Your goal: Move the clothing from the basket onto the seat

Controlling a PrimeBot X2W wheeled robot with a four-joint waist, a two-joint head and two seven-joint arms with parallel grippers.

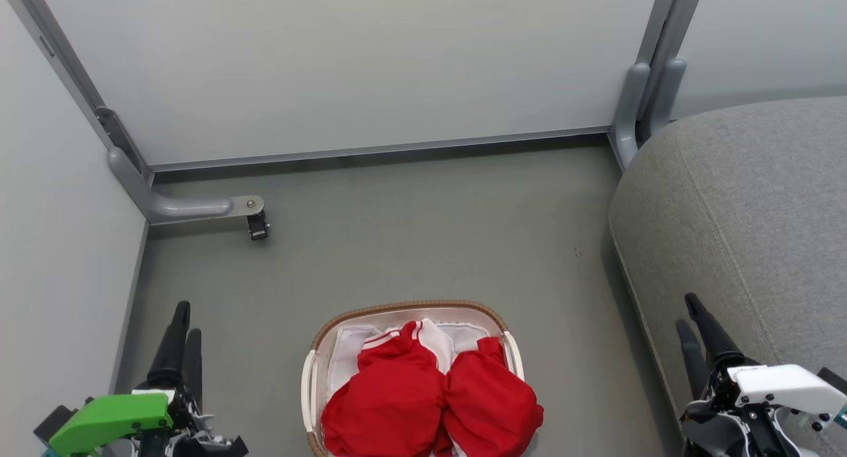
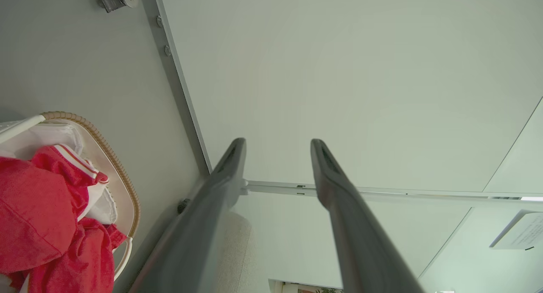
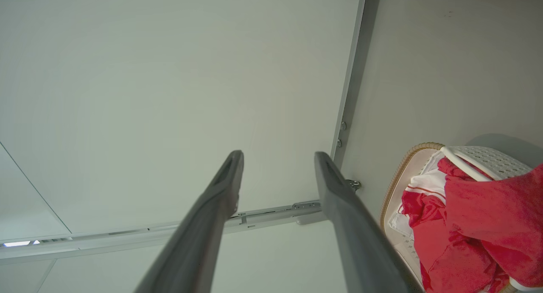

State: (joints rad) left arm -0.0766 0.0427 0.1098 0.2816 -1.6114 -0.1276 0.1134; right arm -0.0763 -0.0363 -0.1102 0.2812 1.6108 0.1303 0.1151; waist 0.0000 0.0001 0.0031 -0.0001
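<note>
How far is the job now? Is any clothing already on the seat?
Done: nothing yet. Both bright red garments with white trim lie in the oval white plastic basket with brown woven rim; the visible part of the large grey fabric seat carries none. In hand: nothing; the left gripper and right gripper stand open beside the basket. Remaining: lift both garments across.

Near end of the basket [image 1: 410, 305] and clothing [image 1: 397, 397] beyond the head view's bottom edge.

This looks like a partitioned lab bay, not a home. Behind the laundry basket [image 1: 410, 306] stand pale partition panels [image 1: 344, 67] on castored grey metal feet [image 1: 192, 207]. To the right of it is a grey upholstered seat [image 1: 748, 206].
</note>
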